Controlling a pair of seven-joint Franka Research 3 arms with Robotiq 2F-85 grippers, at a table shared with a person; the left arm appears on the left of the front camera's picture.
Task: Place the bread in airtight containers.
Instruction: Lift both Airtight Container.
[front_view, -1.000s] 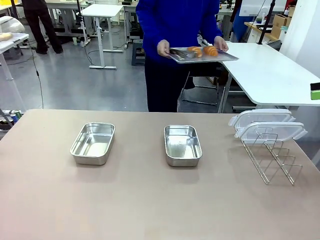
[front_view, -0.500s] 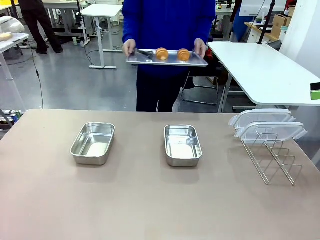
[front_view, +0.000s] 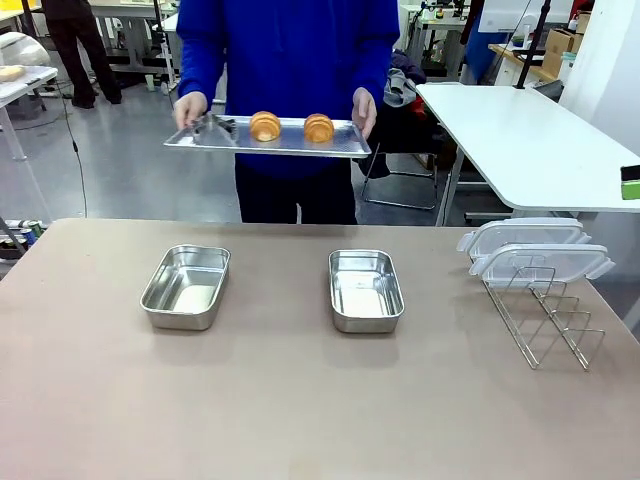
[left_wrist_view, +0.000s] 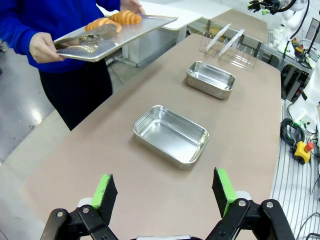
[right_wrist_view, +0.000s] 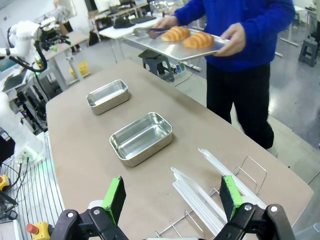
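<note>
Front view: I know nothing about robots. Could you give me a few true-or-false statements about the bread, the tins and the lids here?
1. The person holds a tray with two rolls on it. True.
2. Both tins on the table are empty. True.
3. The lids are clipped onto the tins. False: they sit in the rack at the table's right side.
4. The left fingers grip a tin. False: they are open and hold nothing, and so are the right fingers.
</note>
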